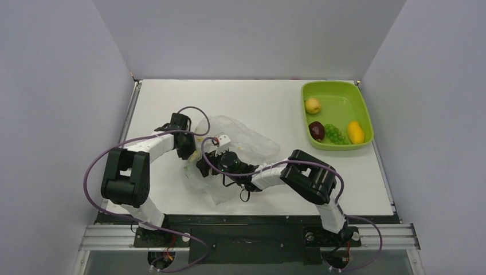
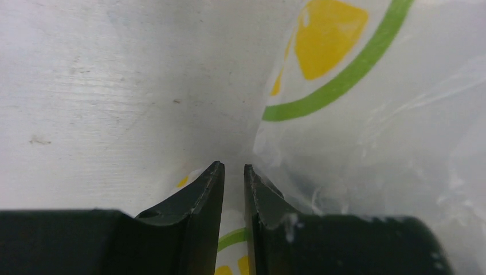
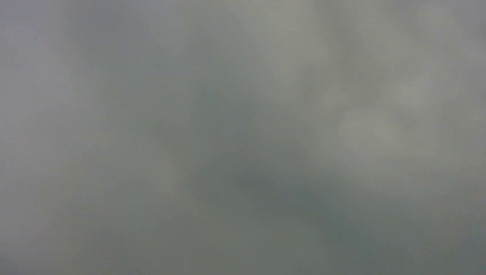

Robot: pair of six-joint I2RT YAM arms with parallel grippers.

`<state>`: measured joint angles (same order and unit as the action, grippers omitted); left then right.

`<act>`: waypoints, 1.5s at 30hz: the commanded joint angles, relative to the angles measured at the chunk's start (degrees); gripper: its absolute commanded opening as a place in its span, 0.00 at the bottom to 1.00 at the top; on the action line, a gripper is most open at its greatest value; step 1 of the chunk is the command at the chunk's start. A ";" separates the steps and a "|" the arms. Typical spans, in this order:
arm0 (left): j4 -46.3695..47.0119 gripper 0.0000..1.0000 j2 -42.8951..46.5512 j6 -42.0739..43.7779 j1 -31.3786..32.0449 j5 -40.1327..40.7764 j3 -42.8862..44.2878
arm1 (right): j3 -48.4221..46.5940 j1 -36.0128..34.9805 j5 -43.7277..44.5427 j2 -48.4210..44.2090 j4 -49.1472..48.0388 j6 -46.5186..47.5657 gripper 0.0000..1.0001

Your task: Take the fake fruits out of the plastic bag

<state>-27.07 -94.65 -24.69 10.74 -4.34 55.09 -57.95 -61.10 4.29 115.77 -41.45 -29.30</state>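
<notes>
Left wrist view: left gripper (image 2: 234, 172) jaws nearly together, pinching plastic bag (image 2: 372, 143) film; bag runs toward table (image 1: 258, 97) right edge, right gripper (image 1: 203, 166) inside it, jaws' state can't tell.

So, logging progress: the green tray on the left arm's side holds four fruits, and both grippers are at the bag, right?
No: the green tray is on the right arm's side, as the top external view shows. It does hold four fake fruits, and the left gripper and right gripper are both at the plastic bag.
</notes>
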 commanded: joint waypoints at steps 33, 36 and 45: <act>-1.77 0.31 5.53 5.81 0.85 1.93 3.04 | 3.80 8.91 -12.46 -26.31 40.96 -3.06 0.00; -0.86 0.37 8.22 6.24 0.82 2.28 2.33 | 4.50 9.67 -20.18 -31.31 48.13 -1.57 0.00; 0.16 0.43 14.30 7.35 0.81 4.34 0.96 | 1.42 10.04 -23.36 -46.53 66.55 3.11 0.00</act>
<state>-29.28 -84.58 -18.72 11.88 -1.15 56.64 -53.28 -51.40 -17.41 77.17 15.38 -28.69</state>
